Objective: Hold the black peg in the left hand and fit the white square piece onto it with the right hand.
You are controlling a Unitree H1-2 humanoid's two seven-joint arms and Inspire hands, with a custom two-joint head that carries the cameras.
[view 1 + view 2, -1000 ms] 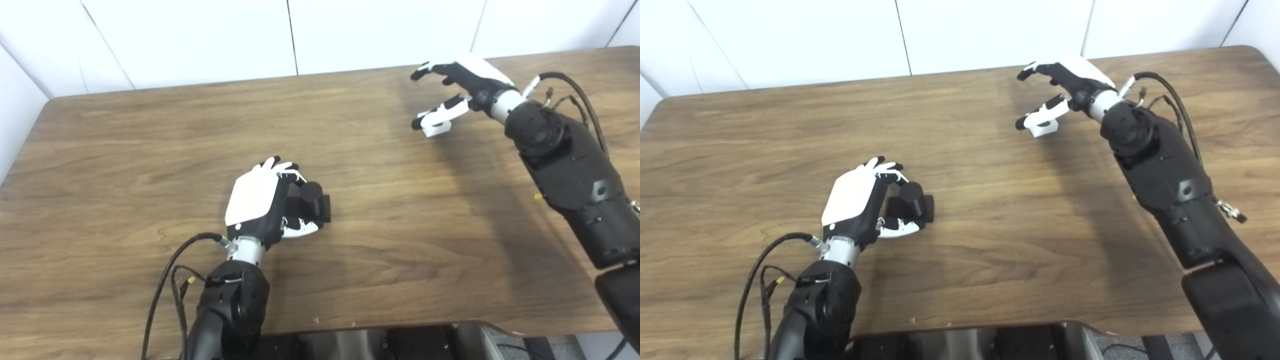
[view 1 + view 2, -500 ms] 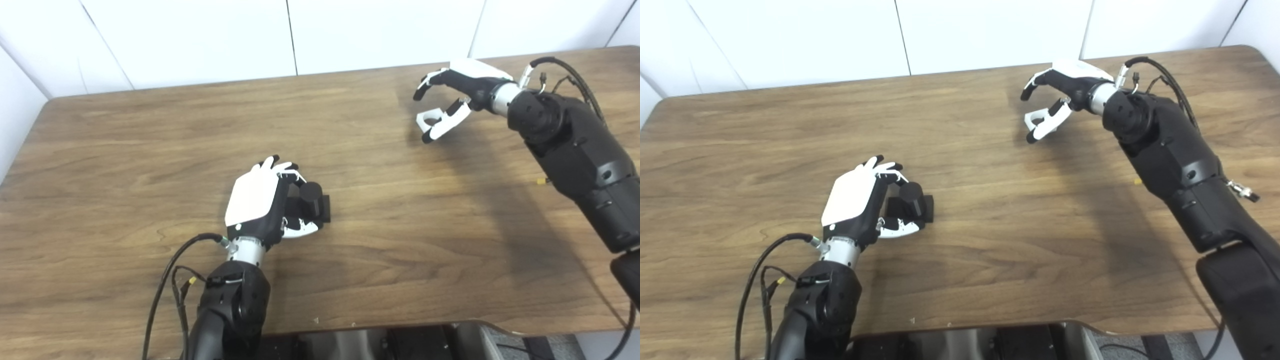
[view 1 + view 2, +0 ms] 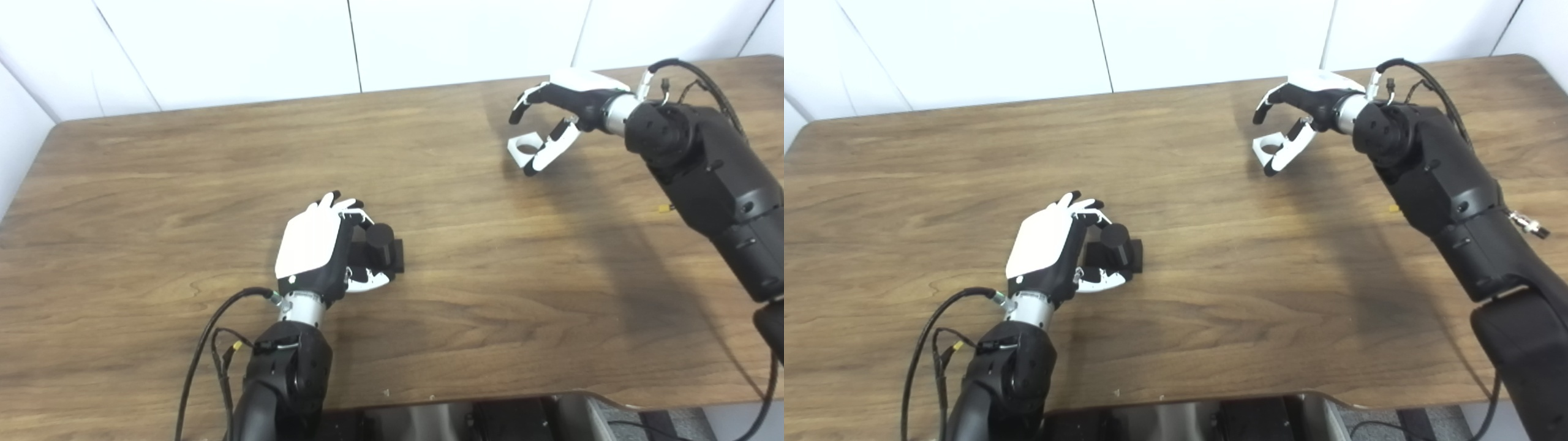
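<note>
Left hand (image 3: 318,251) fingers pinching the black peg (image 3: 381,244) upright on the bench (image 3: 153,184) to present it; right hand (image 3: 560,116), well apart, open at the white square piece (image 3: 525,149) for fitting.

Matt wood-grain table (image 3: 184,184)

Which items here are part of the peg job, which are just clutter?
Job:
black peg, left hand part open around it
white square piece, at the right hand

Not job:
table
arm cables
</note>
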